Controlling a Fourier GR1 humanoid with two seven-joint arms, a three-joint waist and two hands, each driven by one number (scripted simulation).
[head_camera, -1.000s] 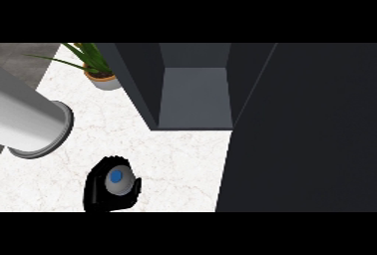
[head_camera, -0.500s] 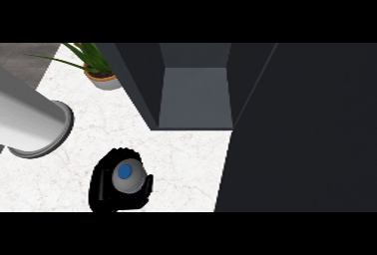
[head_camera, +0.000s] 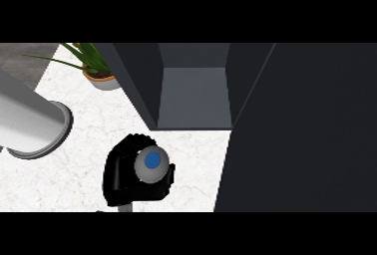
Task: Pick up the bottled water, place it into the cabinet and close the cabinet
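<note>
The hand (head_camera: pixel 121 174) has its fingers curled round the bottle (head_camera: pixel 151 165), upright for carrying to the open cabinet (head_camera: pixel 195 99) at 1 o'clock.

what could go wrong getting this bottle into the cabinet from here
The bottled water sits in the hand just short of the cabinet's opening, so it may clip the left wall going in. The open door stands close on the right, leaving little room to swing.
</note>
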